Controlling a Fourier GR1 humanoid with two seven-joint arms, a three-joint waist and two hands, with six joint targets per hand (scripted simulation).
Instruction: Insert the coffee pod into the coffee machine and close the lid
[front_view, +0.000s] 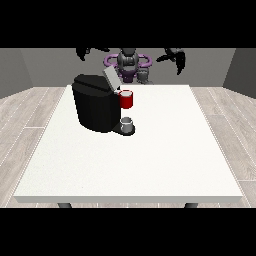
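The black coffee machine (95, 107) stands on the left half of the white table (150, 160). Its grey lid (110, 77) is tilted up, open, above the red pod holder (127, 99). A small grey cup (128, 123) sits on the machine's base below the holder. A small grey shape (144, 75), part of the robot's own body, shows behind the table's far edge. Both hands are raised high behind the table, away from the machine: the hand at the view's left (84, 52) and the hand at the view's right (175, 56). Their fingers look spread, and neither holds anything.
The robot's torso (128, 62) is behind the table's far edge, just right of the machine. White tabletop stretches right of the machine and towards the near edge. Wooden floor surrounds the table.
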